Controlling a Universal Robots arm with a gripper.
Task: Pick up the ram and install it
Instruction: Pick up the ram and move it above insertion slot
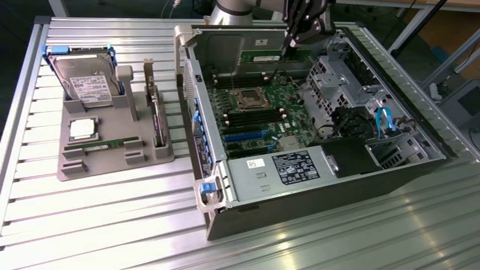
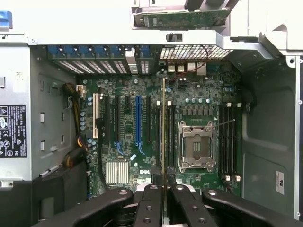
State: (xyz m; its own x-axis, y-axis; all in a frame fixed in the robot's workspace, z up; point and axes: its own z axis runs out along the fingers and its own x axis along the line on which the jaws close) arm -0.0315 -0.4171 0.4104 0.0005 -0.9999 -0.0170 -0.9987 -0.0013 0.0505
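Your gripper (image 2: 164, 190) is closed narrow on the ram (image 2: 164, 127), so the stick shows edge-on between the fingers. It hangs over the motherboard (image 2: 123, 142), just beside the CPU socket (image 2: 196, 145). Held that way, its thin edge runs in line with the dark memory slots (image 2: 171, 137) next to the socket. I judge that suits a straight press-in, though it does not look seated yet.

Pincer (image 2: 164, 191) is over the open case (image 1: 315, 225) on the worktop (image 1: 105, 225), with the ram (image 2: 164, 127) clamped between its fingers, edge-on above the motherboard (image 2: 123, 90). Processor socket (image 2: 196, 145) lies to one side of the pincer, expansion slots (image 2: 138, 120) to the other. Tray (image 1: 105, 166) carrying the hard drive (image 1: 89, 84) sits outside the case, well apart, toward the exterior view's left.
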